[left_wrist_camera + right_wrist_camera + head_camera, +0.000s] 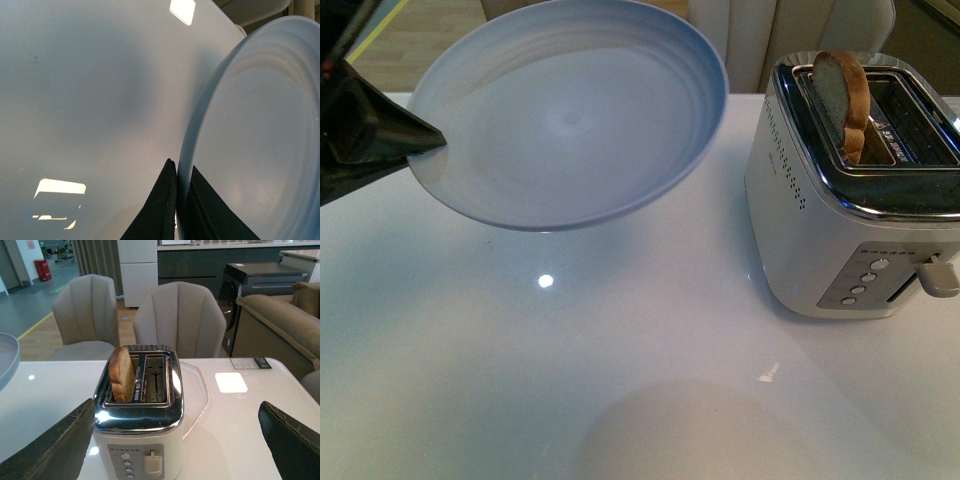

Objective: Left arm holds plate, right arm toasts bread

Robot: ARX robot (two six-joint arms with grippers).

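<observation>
My left gripper (176, 172) pinches the plate (570, 120) by its rim and holds it tilted above the table (470, 380); the front view cuts off most of that arm. The bread (845, 95) stands in the toaster (800, 220) slot nearer the plate, its lower half hidden inside. Of my right gripper (177, 405) I see only two spread fingers either side of the toaster, holding nothing.

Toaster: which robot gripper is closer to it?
Right. The right gripper hangs open facing the toaster; the left gripper clamps the plate at the rim farthest from it.
</observation>
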